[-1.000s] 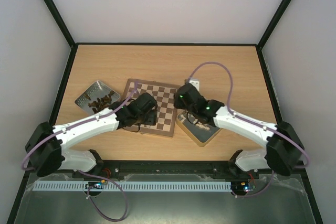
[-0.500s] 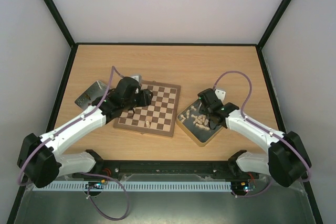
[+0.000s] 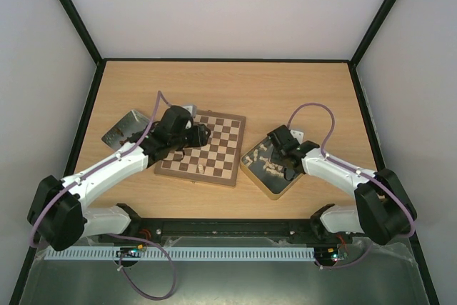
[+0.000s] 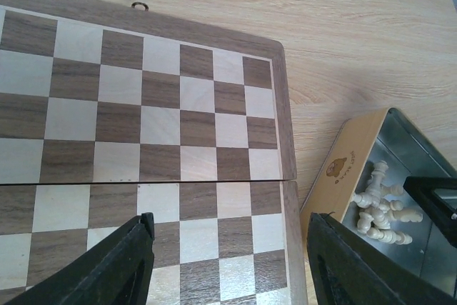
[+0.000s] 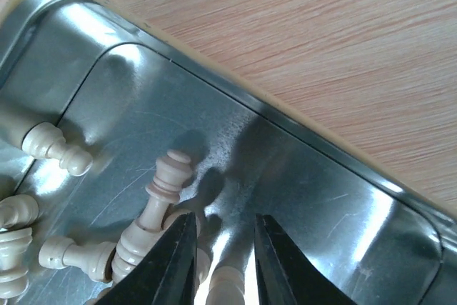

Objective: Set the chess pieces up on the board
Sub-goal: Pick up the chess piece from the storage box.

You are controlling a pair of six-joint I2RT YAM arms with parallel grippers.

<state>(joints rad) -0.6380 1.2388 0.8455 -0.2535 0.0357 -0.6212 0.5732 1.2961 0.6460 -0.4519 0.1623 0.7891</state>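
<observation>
Left end effector (image 4: 230,230): jaws wide apart with nothing between them. It hangs over the board (image 4: 178,105), left of centre in the overhead view.
Board: flat on the worktop; every square in the left wrist view is bare.
Right end effector (image 5: 225,219): down inside the gold tin (image 5: 335,205), which sits right of the board. The jaws are drawn to a narrow gap, with a pale piece (image 5: 223,285) between them at the bottom edge. Whether it is truly clamped cannot be told.
Chess pieces: the pale ones lie on their sides in a heap, lower left of the right wrist view.
Risk, neighbours: a second piece (image 5: 163,183) leans close by the finger on the left of that view, so a lift could drag or flick it.
Risk, grip: rounded turned wood taken while lying down may pivot or slip, then topple when set on its square.
Risk, tin: the fingertips are near the metal floor, and pressing lower could scrape or shift the tin.
Risk, arms: both arms serve the one board, so their paths may cross.
</observation>
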